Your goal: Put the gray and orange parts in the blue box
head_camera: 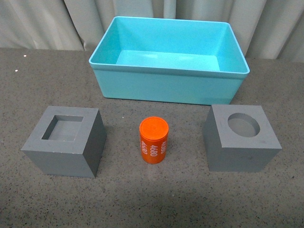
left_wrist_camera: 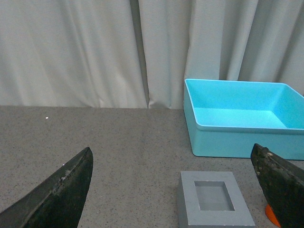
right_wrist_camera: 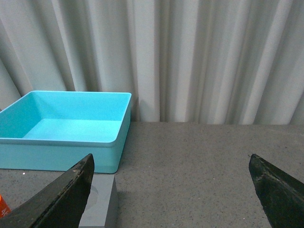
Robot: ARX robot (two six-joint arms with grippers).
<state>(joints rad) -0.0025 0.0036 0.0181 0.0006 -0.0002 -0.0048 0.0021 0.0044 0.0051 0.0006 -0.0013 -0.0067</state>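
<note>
1. Nothing placed yet. The box [head_camera: 168,88] is empty and sits at the far side of the table [head_camera: 142,204], open top up, in front of the curtain [left_wrist_camera: 95,52].
2. The parts stand in a row on the near side of the box, all clear of it: square-recess cube [head_camera: 64,142] left, orange cylinder [head_camera: 153,141] middle, round-recess cube [head_camera: 242,137] right. They are well apart, so I'd say there's finger room around each.
3. Left gripper [left_wrist_camera: 172,148]: spread wide, holding nothing. It is held well up, looking over the square-recess cube toward the box. That cube is the likely first pick for this arm.
4. Right gripper [right_wrist_camera: 171,156]: also spread wide and empty. A corner of the round-recess cube shows by one finger, the box beyond it.
5. Neither arm shows in the front view, so both sit back from the row.
6. Cubes look wide for the jaws, so a centred grasp across flat faces matters. The cylinder is upright and could tip if nudged.
</note>
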